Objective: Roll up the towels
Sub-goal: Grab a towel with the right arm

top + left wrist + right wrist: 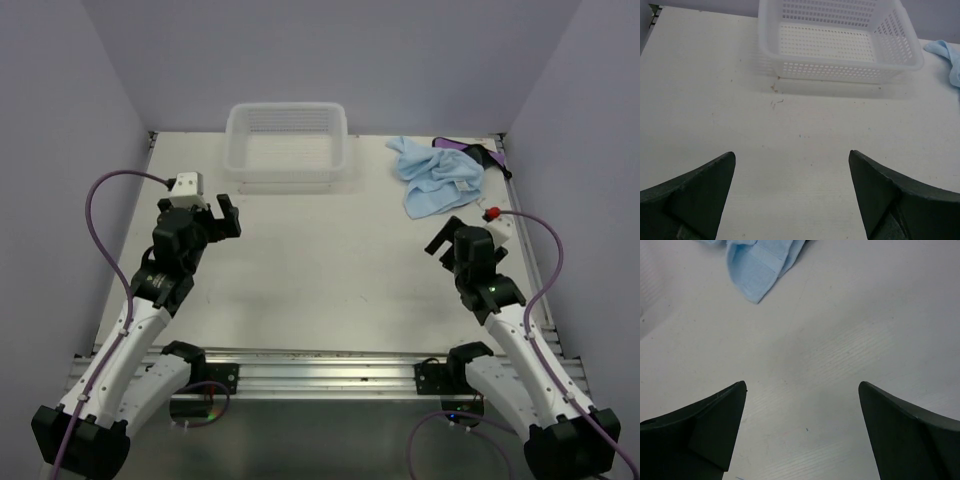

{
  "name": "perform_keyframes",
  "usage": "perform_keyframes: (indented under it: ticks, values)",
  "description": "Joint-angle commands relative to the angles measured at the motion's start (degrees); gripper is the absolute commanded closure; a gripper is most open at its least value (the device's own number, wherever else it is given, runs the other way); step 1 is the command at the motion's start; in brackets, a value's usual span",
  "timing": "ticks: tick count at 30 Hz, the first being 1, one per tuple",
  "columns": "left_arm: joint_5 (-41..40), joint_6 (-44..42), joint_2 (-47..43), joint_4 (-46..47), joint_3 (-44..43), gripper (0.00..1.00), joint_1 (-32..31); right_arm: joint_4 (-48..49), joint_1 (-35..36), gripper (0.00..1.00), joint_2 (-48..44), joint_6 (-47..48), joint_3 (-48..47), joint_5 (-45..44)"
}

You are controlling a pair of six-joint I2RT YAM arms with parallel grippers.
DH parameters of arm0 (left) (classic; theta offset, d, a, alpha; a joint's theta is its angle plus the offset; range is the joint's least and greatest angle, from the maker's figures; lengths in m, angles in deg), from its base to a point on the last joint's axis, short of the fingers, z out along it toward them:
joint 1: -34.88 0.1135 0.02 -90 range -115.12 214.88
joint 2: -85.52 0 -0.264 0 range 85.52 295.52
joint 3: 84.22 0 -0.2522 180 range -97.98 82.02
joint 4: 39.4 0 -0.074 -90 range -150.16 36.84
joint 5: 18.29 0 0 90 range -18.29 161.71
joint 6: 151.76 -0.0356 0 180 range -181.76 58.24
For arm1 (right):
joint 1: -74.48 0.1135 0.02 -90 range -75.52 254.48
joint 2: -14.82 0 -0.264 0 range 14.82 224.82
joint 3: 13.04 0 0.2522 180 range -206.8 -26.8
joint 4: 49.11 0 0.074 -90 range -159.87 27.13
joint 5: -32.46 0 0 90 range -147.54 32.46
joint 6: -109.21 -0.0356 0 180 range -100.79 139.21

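Observation:
A crumpled light blue towel lies at the back right of the table. Its corner shows in the right wrist view and its edge in the left wrist view. A purple towel with a dark side lies bunched behind it, near the right wall. My right gripper is open and empty, a short way in front of the blue towel. My left gripper is open and empty at the left, in front of the white basket.
The white mesh basket stands at the back centre, empty inside. A small red cable plug sits on the right arm. Grey walls close the left, right and back sides. A metal rail runs along the near edge.

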Motion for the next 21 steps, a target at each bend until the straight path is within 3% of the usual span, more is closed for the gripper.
perform_keyframes:
  ticks: [1, 11, 21]
  values:
    - [-0.69, 0.36, -0.1, 0.21, -1.22, 0.0, -0.08, 3.76, 0.13, 0.01, -0.43, -0.4, 0.57, 0.09]
    - [0.54, 0.53, -0.18, 0.48, -1.05, 0.01, -0.08, 2.19, 0.13, 0.01, 3.17, 6.38, 0.75, -3.13]
    - [0.97, 0.53, -1.67, 0.39, -0.96, 0.0, -0.08, 5.0, -1.62, 0.12, 22.93, 2.08, -7.41, -3.14]
